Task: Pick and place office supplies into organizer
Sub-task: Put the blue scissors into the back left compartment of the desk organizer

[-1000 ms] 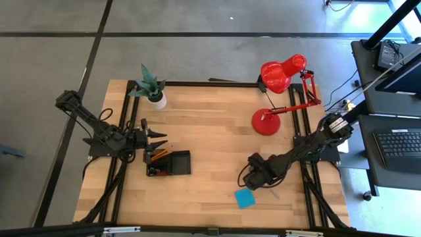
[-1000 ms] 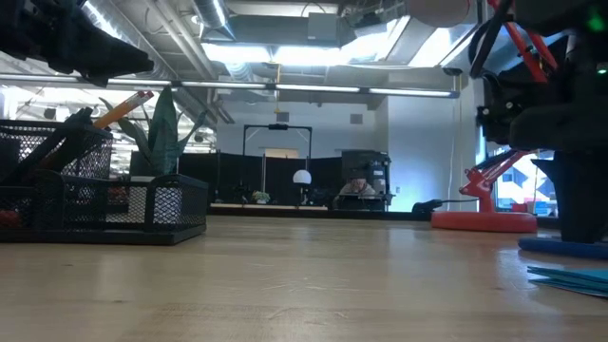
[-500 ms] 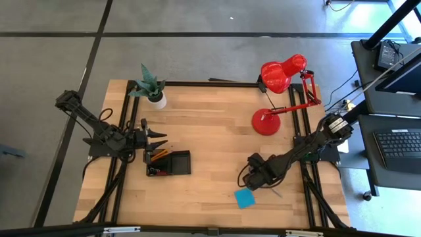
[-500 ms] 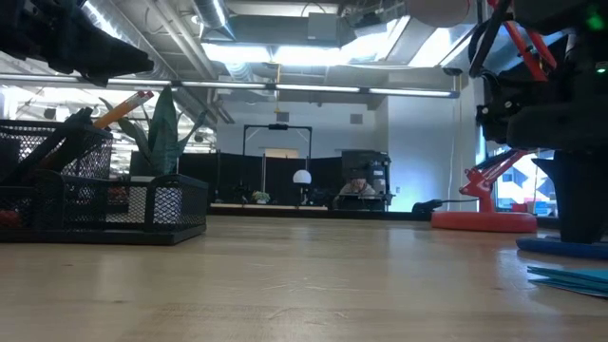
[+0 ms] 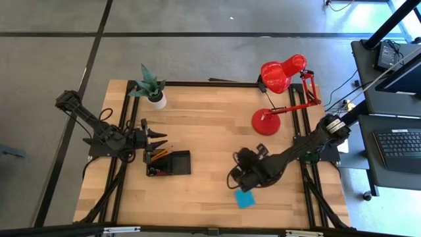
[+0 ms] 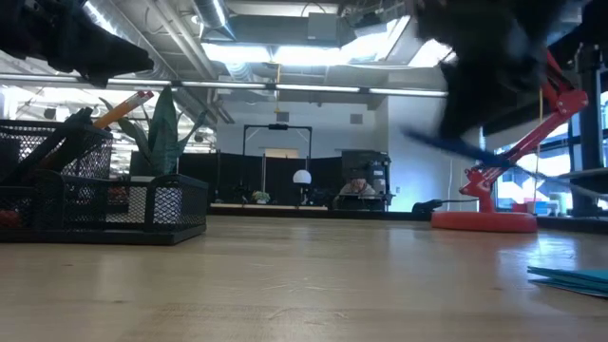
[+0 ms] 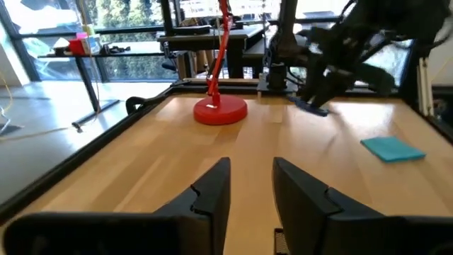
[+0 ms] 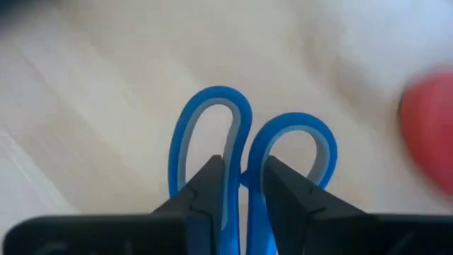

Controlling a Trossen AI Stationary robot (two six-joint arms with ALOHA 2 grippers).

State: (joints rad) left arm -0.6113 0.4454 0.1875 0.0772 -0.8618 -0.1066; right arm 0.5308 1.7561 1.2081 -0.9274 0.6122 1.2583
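My right gripper (image 5: 238, 176) is shut on the blue-handled scissors (image 8: 212, 117) and is up off the table, left of and beyond the blue sticky-note pad (image 5: 245, 198). In the low view it is blurred, with the scissors (image 6: 446, 147) slanting in the air. My left gripper (image 7: 248, 180) is open and hovers by the far left end of the black mesh organizer (image 5: 169, 162). An orange pencil (image 6: 123, 106) stands tilted in the organizer. The pad (image 7: 393, 149) lies flat on the table. My right gripper pinches the scissors between its two fingers (image 8: 212, 188) where the two blue handle loops meet (image 8: 242, 138). The loops stick out past the fingertips; the blades are hidden behind the gripper in the right wrist view. The scissors are lifted clear of the table.
A red desk lamp (image 5: 276, 99) stands on its round base (image 7: 221, 111) at the far right. A potted green plant (image 5: 150, 85) sits at the far left corner. Bare wood lies between the organizer and the right arm.
My right gripper has moved up and toward the table's left, taking the scissors off the table near the sticky-note pad. The pad has stayed where it was. The left arm has kept still.
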